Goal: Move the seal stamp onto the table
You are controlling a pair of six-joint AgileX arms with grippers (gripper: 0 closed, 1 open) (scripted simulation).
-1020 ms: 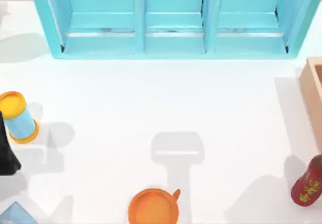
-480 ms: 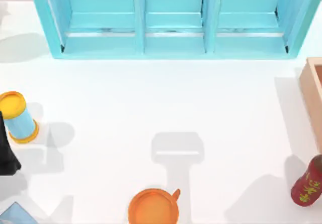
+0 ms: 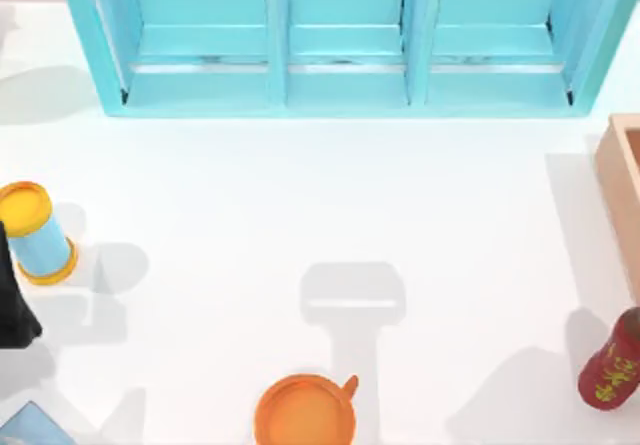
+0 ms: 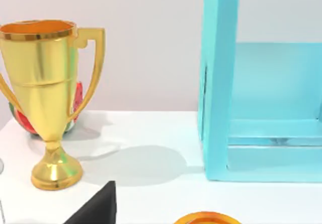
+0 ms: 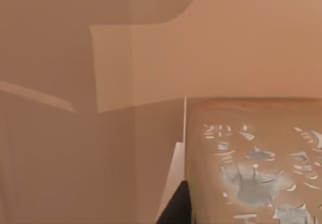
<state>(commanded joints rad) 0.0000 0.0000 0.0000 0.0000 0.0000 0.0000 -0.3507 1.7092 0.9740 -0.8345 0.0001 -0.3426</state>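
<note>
Where the seal stamp (image 5: 251,163) lies: close up in the right wrist view, a tan face with a patchy pale blue-grey mark, set against plain tan walls; whether it touches them cannot be told.
Right gripper (image 5: 176,209): a dark tip just beside the stamp's edge; grasping or released cannot be told.
Left gripper (image 4: 95,209): a dark wedge low in the left wrist view, over the white surface near the trophy; clenched or released cannot be told.
Left arm (image 3: 12,300): a dark shape at the top view's 9 o'clock edge, just beside the can.
Table (image 3: 330,195): broad white surface, with a grey shadow near its centre.
Shelf cabinet (image 3: 345,45): light blue, three bays, at 12 o'clock.
Wooden box (image 3: 622,195): tan, at 3 o'clock, cut by the frame edge.
Red bottle (image 3: 612,365): yellow characters, lying tilted, at 4 o'clock, near the box.
Orange cup (image 3: 305,412): small handle, at 6 o'clock.
Can (image 3: 35,230): blue body, yellow ends, tipped over, at 9 o'clock.
Trophy (image 4: 48,98): gold, two-handled, upright, well apart from the cabinet's side wall, with a red-and-green object behind it.
</note>
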